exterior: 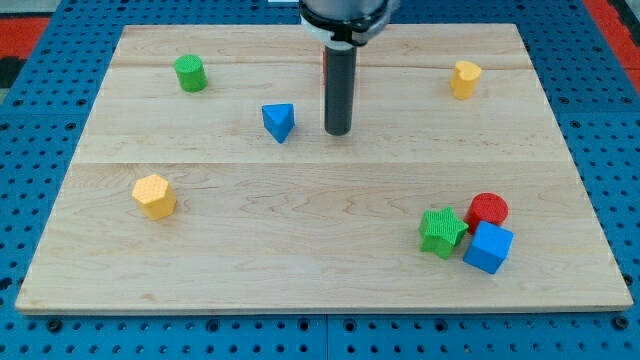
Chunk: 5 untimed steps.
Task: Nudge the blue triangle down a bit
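On my feed, the counter [300, 215] was a pale wooden board made of long planks joined edge to edge, the seams running straight across the view from left to right. Its grain looked light and even, and soft, diffuse light fell on it without any hard shadows. Beneath and around it lay a blue perforated base plate [40, 120], dotted with a regular grid of small dark holes, visible on every side. In the top corners of the view I saw red patches [25, 30], also perforated. No walls or windows showed.
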Available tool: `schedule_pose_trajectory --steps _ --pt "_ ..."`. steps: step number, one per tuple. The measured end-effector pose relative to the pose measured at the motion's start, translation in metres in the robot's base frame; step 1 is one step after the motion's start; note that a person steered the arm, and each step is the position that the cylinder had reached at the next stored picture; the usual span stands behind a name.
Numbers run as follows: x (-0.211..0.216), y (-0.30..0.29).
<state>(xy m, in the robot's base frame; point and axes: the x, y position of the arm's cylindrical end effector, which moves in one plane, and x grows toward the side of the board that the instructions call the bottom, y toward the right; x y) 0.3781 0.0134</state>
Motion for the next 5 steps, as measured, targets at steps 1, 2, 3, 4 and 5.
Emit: schedule_pose_trajectory --steps 1,2,3,4,5 --pt "-0.028 -0.028" --pt "-0.024 -0.053" --pt "-0.005 -0.058" --pt "-0.017 -0.083" --pt "-0.022 -0.107"
